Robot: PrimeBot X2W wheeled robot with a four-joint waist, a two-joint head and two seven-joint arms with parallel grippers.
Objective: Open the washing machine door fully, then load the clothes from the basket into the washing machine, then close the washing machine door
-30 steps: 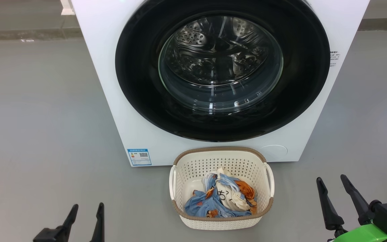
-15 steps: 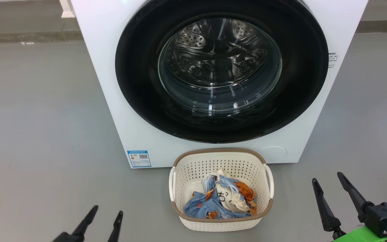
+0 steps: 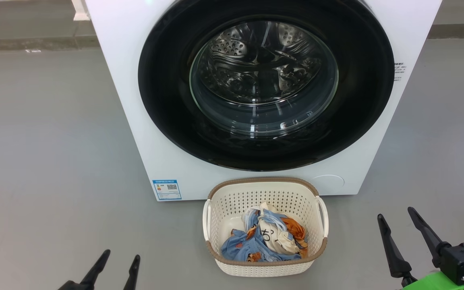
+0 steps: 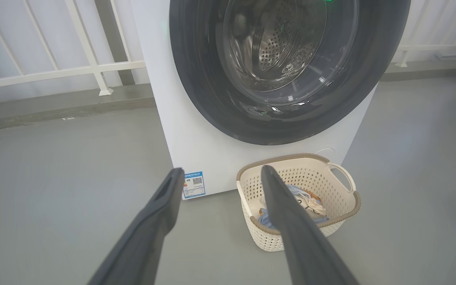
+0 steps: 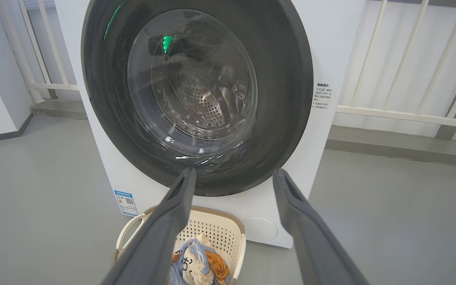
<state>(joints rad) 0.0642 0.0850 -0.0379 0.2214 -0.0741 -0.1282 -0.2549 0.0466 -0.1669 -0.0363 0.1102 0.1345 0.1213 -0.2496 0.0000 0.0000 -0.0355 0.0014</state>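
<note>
**Two pincers at the ready before the washing machine (image 3: 123,80), which fills the upper middle of the head view.** Over the last second the left pincer (image 3: 121,254), low at the bottom left of the frame, has slid a little toward the centre and then eased partway back. It finishes nearer the basket (image 3: 264,180) than it began, though well apart from it. Its two dark fingers stand spread wide with nothing between them. The right pincer (image 3: 395,212), at the lower right, has hardly stirred, and it too gapes empty. The whole picture has dropped a touch, which looks like the head camera settling rather than the machine moving.

Nothing else has changed. The washing machine door (image 3: 266,86) is shut against the white front, the steel drum (image 3: 256,60) glinting through its glass. The basket sits on the grey floor (image 3: 46,141) at the bottom centre, just in front of the machine and right of the blue label (image 3: 167,189). The clothes (image 3: 264,237) lie heaped inside it, untouched.

By the look of it the job has barely begun: the arms are only lining up, and the door must be opened first. Where its latch or grip sits I cannot make out from these angles.
</note>
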